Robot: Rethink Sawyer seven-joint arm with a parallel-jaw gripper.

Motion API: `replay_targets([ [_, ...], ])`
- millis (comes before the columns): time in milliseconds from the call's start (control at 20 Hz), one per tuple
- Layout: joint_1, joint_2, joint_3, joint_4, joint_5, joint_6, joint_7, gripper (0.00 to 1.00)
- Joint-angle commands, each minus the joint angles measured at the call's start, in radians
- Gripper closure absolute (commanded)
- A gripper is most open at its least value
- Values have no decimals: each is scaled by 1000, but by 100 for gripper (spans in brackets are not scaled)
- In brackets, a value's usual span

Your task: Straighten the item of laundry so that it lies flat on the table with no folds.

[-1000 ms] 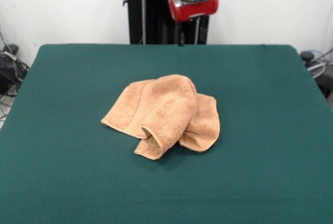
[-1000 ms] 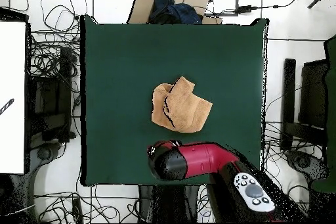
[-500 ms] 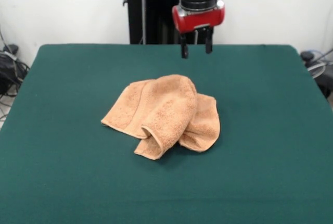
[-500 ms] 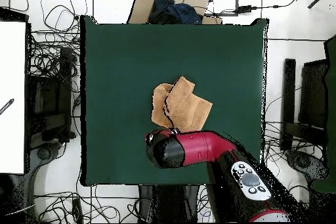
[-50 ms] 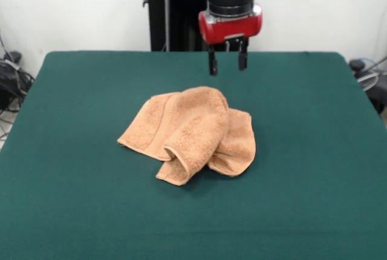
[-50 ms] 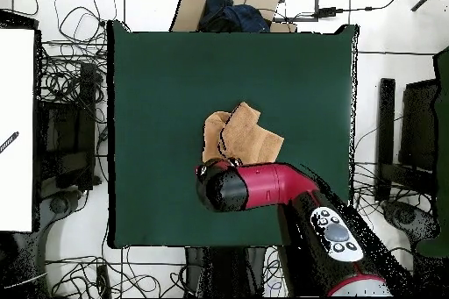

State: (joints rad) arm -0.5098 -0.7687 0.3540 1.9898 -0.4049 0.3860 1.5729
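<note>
The item of laundry (image 5: 191, 131) is a peach-orange towel lying crumpled near the middle of the dark green table (image 5: 78, 199), with several folds and one rolled-over flap pointing toward the front. My gripper (image 5: 227, 63) hangs open above the table, just behind the towel's far edge, with nothing between its two dark fingers. In the overhead view the towel (image 6: 250, 140) shows partly, and the red arm (image 6: 254, 188) covers its edge nearest the robot's base. The green table (image 6: 158, 76) spreads well beyond the cloth.
Cables and dark equipment (image 6: 70, 111) lie on the floor beside the table. A cardboard box with dark cloth (image 6: 230, 6) sits past one table edge. A white panel (image 6: 17, 129) stands at the overhead view's left.
The arm has come forward toward the towel; the open fingers, barely seen one second ago, now show fully. In the overhead view it now overlaps the towel's edge. The towel has not moved.
</note>
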Motion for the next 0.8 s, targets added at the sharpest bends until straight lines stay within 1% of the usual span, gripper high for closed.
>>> replay_targets([
  [50,27,55,14,-128,47,149,61,0],
  [550,44,91,20,-179,61,164,74,0],
  [800,63,86,20,-227,81,215,74,0],
])
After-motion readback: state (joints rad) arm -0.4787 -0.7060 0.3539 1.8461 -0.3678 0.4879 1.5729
